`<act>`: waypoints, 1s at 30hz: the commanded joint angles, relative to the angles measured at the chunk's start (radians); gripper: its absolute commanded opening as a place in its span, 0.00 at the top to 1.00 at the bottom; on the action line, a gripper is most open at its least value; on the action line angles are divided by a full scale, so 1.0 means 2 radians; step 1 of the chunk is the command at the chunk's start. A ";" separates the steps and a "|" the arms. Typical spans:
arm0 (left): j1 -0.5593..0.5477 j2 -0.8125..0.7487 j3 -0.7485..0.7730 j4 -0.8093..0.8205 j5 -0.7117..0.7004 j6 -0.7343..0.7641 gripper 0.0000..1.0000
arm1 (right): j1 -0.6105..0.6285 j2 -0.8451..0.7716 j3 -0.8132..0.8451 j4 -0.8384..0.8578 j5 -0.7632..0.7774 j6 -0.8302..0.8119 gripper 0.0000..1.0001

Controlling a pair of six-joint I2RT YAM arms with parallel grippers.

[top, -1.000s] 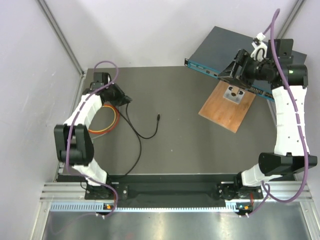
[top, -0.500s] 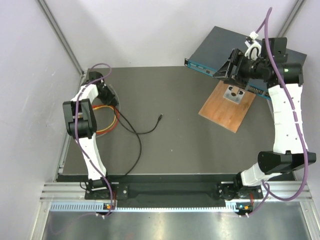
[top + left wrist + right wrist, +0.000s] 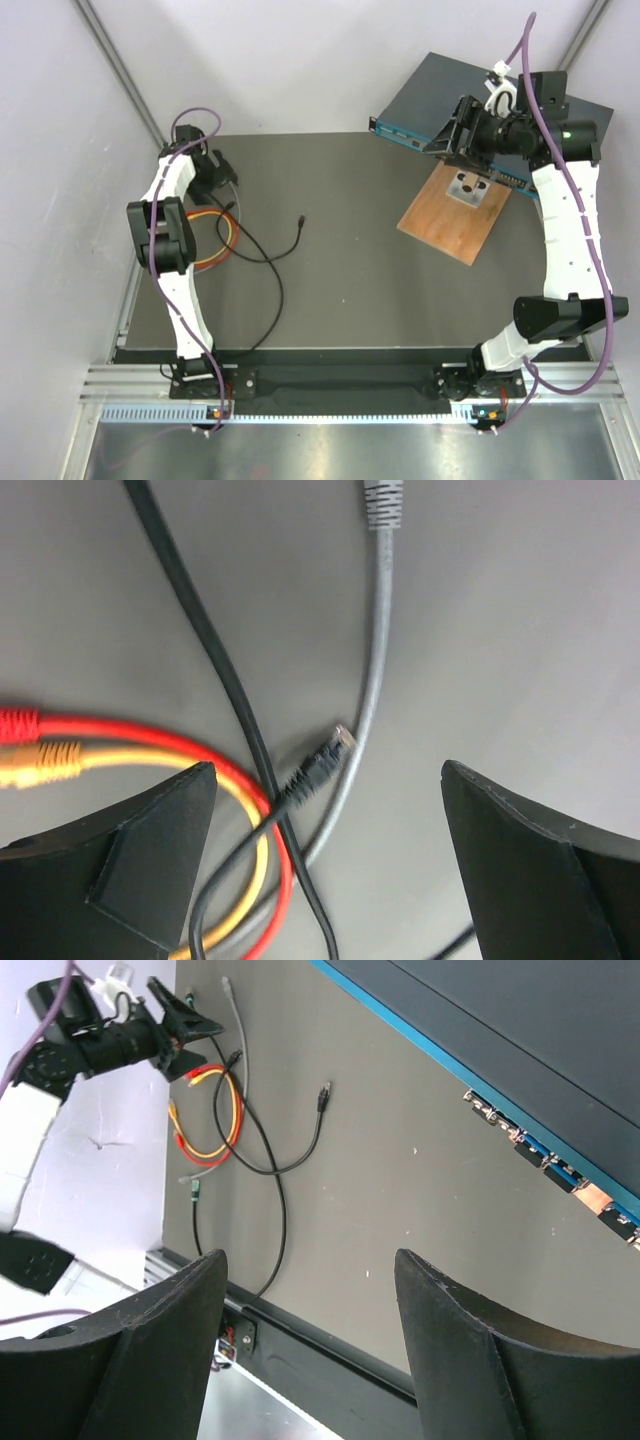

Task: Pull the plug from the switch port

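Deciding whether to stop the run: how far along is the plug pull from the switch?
Done, it seems: no cable runs into the sockets of the switch, and the black plug lies loose on the table. In hand: nothing. The left gripper hangs open over that plug, and the right gripper is open by the switch, empty. Left: probably only backing the arms off.
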 commanded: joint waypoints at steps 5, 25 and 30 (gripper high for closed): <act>-0.052 -0.152 -0.025 -0.013 -0.014 -0.055 0.01 | 0.008 -0.026 -0.008 0.007 0.008 -0.012 0.32; -0.316 -0.389 -0.266 0.151 0.081 -0.167 0.01 | 0.043 -0.333 -0.365 0.027 0.114 0.024 0.00; -0.324 -0.533 -0.435 0.205 0.097 -0.229 0.01 | 0.043 -0.427 -0.478 0.021 0.170 0.060 0.01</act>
